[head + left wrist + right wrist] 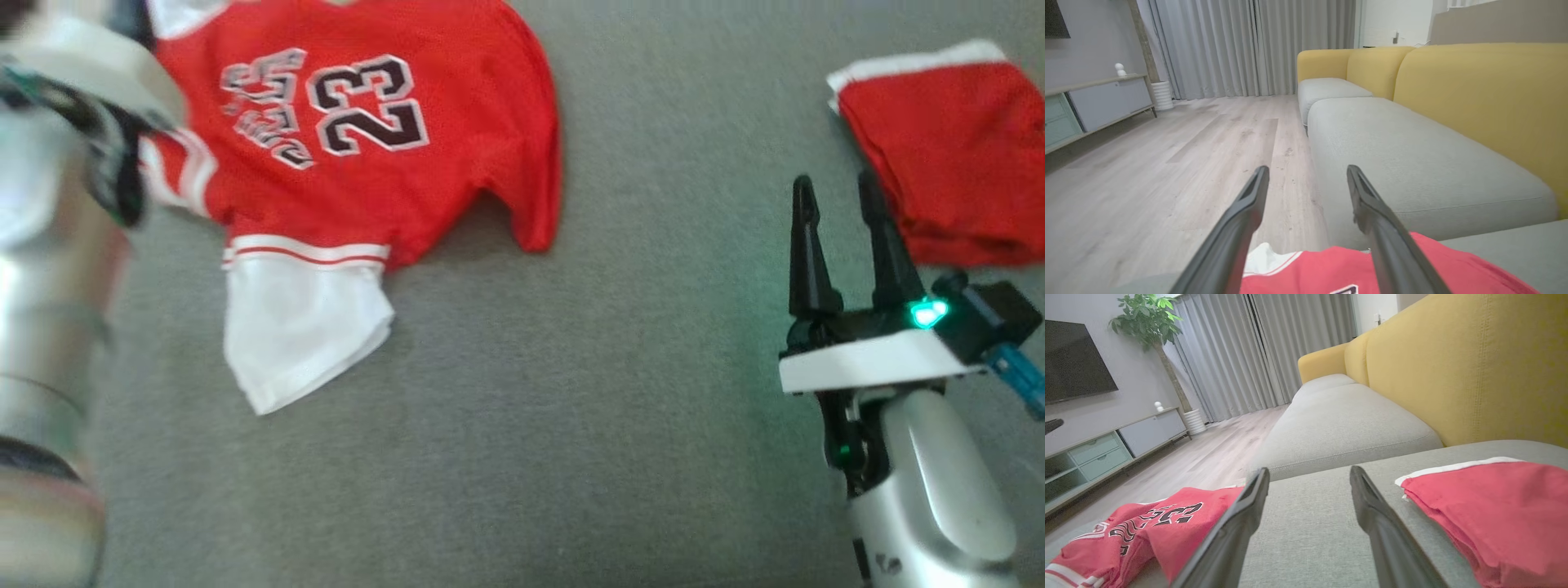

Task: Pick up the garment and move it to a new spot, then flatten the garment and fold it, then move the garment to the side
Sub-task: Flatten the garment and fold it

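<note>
Garment [457, 188] is lying rumpled on the sofa [571, 425], probably handling limp and slippery; left jaws and right jaws are gaping empty; outer edges are looking best for pinching.

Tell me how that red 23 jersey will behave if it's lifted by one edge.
Probably floppy: the jersey lies rumpled, its white sleeve bunched. Likely light, since the thin fabric lies nearly flat on the grey cushion. Pushed, it would likely wrinkle rather than slide.
</note>
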Controlling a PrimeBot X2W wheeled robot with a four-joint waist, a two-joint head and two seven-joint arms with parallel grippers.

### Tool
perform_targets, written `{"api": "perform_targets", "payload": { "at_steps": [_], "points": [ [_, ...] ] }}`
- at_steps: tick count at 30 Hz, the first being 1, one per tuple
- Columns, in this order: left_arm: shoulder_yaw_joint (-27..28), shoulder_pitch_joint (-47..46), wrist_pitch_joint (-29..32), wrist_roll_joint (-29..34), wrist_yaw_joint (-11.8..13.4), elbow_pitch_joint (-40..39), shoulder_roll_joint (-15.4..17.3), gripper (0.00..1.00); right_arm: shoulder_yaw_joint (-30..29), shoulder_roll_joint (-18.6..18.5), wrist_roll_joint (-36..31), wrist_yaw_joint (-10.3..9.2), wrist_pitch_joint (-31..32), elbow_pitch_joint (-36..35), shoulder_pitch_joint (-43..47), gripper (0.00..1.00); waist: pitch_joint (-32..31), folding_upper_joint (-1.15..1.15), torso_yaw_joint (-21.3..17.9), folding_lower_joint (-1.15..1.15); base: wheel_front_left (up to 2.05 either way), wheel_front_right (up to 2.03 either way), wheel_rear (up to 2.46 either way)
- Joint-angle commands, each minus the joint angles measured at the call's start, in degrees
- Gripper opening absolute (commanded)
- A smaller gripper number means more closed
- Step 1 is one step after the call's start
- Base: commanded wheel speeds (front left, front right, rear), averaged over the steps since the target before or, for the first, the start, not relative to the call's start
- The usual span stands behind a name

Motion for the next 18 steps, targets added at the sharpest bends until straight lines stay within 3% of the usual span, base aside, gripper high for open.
{"api": "perform_targets", "payload": {
  "at_steps": [1, 8, 18],
  "points": [
    [1.66, -0.10, -0.75, -0.55, -0.22, -1.89, 1.67, 1.00, 0.76, 0.10, -0.34, -0.04, -0.37, -1.67, 0.30, 1.00, -3.46, 0.00, 3.29, 0.01, 0.00, 0.00, 0.00],
    [5.58, 13.67, -1.19, -2.34, 1.10, -13.29, -1.80, 1.00, -0.47, 0.10, -1.07, -0.04, 0.24, -1.15, 4.30, 1.00, -8.93, 0.00, 8.00, 0.01, 0.00, 0.00, 0.00],
    [9.30, 39.74, -1.22, 2.60, 6.91, -34.43, -4.79, 1.00, 0.85, 0.11, -0.17, -0.04, 0.68, -0.82, 7.99, 1.00, -12.62, 0.00, 9.77, 0.01, 0.00, 0.00, 0.00]
  ]
}}
